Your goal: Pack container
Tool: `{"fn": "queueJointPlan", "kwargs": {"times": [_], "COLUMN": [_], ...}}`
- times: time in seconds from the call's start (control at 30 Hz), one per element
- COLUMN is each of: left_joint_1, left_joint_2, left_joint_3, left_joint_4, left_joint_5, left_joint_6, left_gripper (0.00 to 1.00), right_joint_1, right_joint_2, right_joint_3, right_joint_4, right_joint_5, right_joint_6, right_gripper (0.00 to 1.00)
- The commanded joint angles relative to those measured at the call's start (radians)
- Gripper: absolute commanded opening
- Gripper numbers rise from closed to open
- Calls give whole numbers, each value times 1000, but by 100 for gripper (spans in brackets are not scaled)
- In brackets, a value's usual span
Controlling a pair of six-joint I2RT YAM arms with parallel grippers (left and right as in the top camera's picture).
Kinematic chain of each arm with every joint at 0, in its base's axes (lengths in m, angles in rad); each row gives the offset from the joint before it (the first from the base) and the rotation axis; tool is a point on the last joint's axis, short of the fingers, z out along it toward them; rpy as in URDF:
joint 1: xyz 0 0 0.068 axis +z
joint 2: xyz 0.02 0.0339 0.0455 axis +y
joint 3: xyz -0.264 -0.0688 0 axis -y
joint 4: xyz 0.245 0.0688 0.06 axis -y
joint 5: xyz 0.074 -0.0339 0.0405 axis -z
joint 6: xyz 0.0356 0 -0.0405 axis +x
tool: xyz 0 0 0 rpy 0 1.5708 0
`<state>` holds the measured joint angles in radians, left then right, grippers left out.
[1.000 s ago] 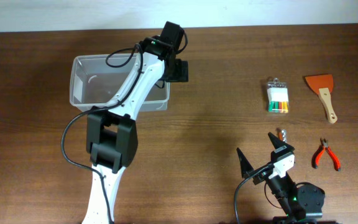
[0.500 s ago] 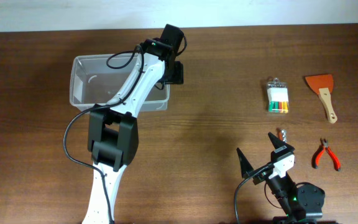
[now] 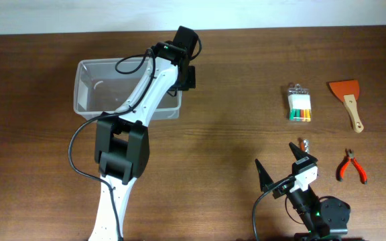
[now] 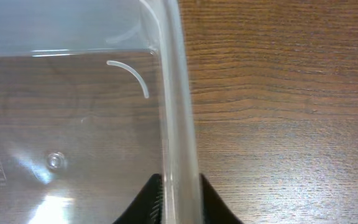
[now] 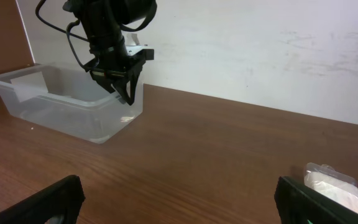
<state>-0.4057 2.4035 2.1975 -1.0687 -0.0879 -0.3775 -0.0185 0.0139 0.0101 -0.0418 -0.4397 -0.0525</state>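
Observation:
The container (image 3: 92, 94) is a clear plastic tub at the back left of the wooden table, and nothing shows inside it. My left gripper (image 3: 185, 77) reaches down over its right wall. In the left wrist view the jaws of the left gripper (image 4: 180, 199) pinch the thick rim (image 4: 178, 124) from both sides, one finger inside the tub and one outside. The right wrist view shows the container (image 5: 55, 102) with the left gripper (image 5: 126, 93) on its right wall. My right gripper (image 3: 284, 167) is held up at the front right, wide open and holding nothing (image 5: 179, 193).
On the right side lie a pack of coloured markers (image 3: 299, 106), an orange scraper with a wooden handle (image 3: 348, 100), red-handled pliers (image 3: 350, 166) and a small metal piece (image 3: 305, 143). The marker pack (image 5: 331, 183) sits just ahead of my right fingers.
The left gripper's jaws have closed onto the container's right rim. The right arm and the tools have not moved.

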Motion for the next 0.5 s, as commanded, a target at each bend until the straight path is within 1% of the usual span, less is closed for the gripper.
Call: {"fn": "queueJointPlan", "kwargs": {"times": [0.0,0.03,0.3,0.47], "left_joint_1": [0,-2,-43,-92], "left_joint_2": [5,5,5,5], "left_joint_3": [32,42,186,245], "left_joint_4": [-13,-19,-79,-92], "left_joint_5": [-1,-1,0,64], "left_joint_6": [5,5,5,0], "left_gripper": [7,2,2,2], "right_joint_1": [5,5,5,5], "right_joint_2": [-7,-7,-7,-7], "right_joint_3": [-5,-5,-5,-5], "right_joint_4": [-7,-7,-7,-7], "right_joint_5": [-21,-21,-21,-21], "right_joint_6": [8,8,8,8], "right_gripper": [99,99,99,99]}}
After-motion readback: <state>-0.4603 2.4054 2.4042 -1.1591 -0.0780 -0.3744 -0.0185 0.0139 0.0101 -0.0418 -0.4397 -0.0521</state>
